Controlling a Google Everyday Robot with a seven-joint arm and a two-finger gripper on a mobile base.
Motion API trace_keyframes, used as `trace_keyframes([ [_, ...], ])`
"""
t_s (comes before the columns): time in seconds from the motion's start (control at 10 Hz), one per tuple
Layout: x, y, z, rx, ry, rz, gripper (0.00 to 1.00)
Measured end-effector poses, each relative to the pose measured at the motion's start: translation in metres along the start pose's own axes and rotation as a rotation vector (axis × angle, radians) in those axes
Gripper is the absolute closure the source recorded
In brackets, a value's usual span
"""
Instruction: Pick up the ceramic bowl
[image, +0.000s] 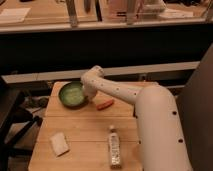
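Observation:
The ceramic bowl (71, 94) is a round, shallow green dish with a darker rim, standing at the far left corner of the wooden table (85, 131). My white arm reaches in from the right, bends at the elbow and comes down at the bowl's right rim. The gripper (86, 95) sits right at that rim, mostly hidden behind the wrist. The bowl rests flat on the table.
A small orange object (105, 104) lies just right of the bowl, under the arm. A clear bottle (115, 146) lies near the front edge and a white packet (59, 144) at the front left. A dark chair (10, 112) stands left of the table, with a counter behind.

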Motion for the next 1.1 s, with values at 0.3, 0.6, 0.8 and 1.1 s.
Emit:
trace_keyframes([
  [0.3, 0.0, -0.002, -0.003, -0.005, 0.009, -0.003, 0.96],
  [0.6, -0.001, -0.003, -0.011, -0.003, 0.023, -0.01, 0.97],
  [0.8, -0.002, -0.003, -0.016, -0.002, 0.033, -0.015, 0.97],
  [1.1, -0.004, -0.001, -0.023, -0.001, 0.049, -0.021, 0.97],
])
